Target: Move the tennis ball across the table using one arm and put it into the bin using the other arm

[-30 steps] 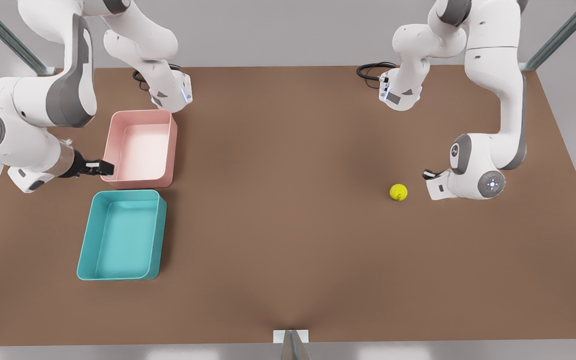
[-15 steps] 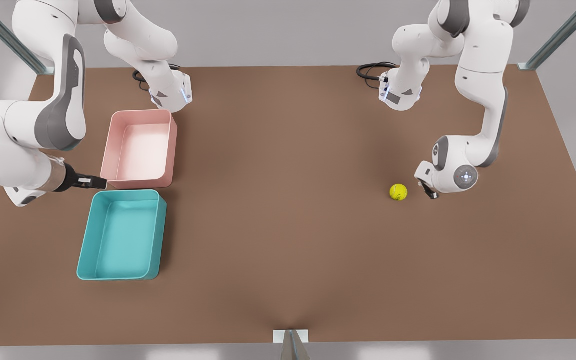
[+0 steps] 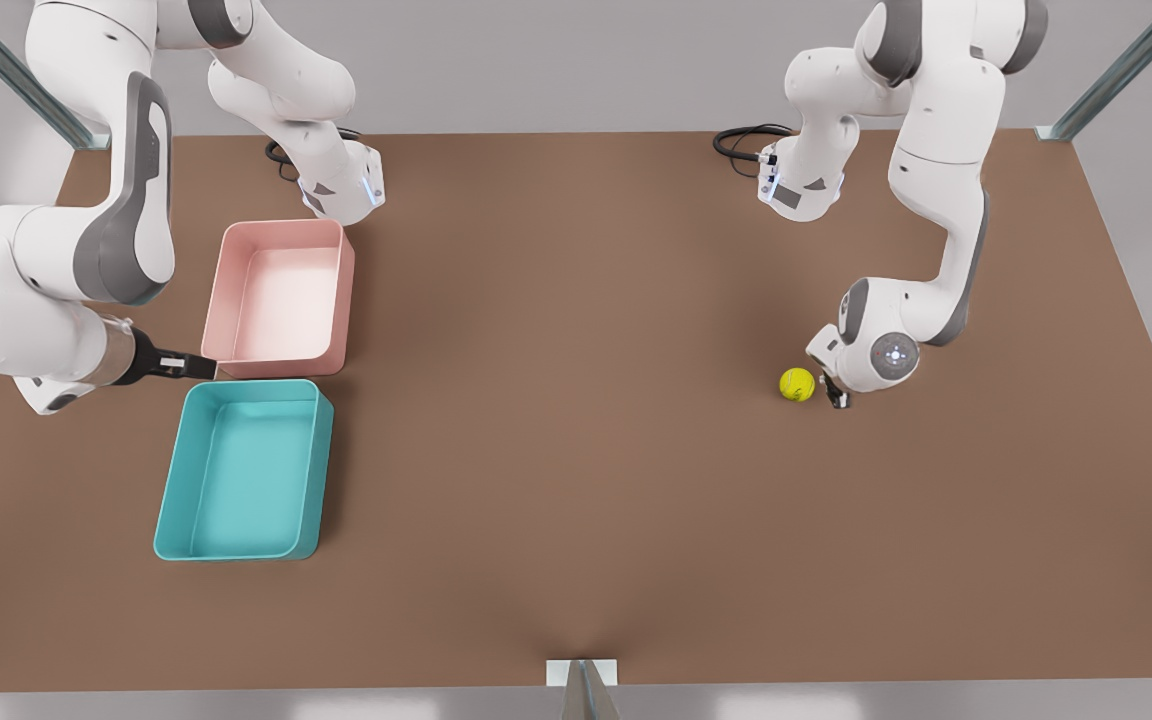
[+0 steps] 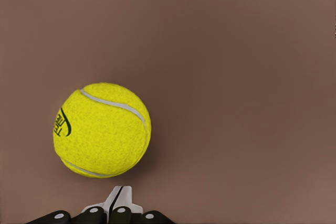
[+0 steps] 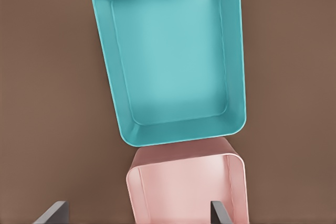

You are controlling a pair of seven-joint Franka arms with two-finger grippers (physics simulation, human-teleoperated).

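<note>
Beside my pincer sits a fuzzy yellow-green felt tennis ball on the matt brown table; the smooth teal plastic bin looks faintly glossy.

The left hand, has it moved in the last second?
Yes. The left hand has closed in on the tennis ball, which sits where it was on the table.

Tennis ball on table, front view's right; bin far left, before pink tray.
</note>
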